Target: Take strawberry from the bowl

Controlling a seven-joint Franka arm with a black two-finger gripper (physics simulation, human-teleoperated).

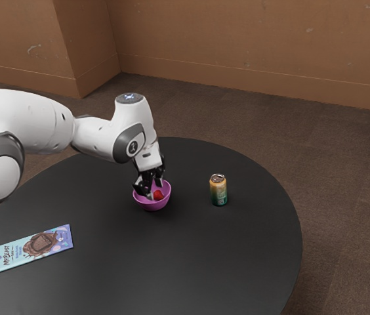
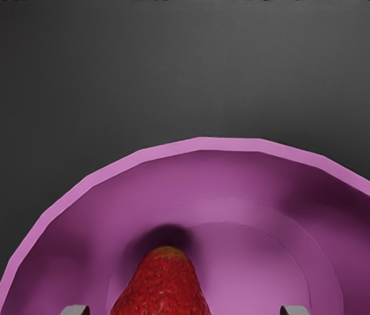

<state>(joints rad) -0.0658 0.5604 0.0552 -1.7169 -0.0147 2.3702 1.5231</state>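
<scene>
Strawberry point(image 2: 162, 289) is red, speckled and tapered.

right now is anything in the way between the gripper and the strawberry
Nothing visible stands between my gripper and the strawberry: the fingers are open, down at the bowl, with the fruit in the gap, nearer one fingertip. The can and the chocolate bar are both outside the bowl, clear of that gap.
</scene>
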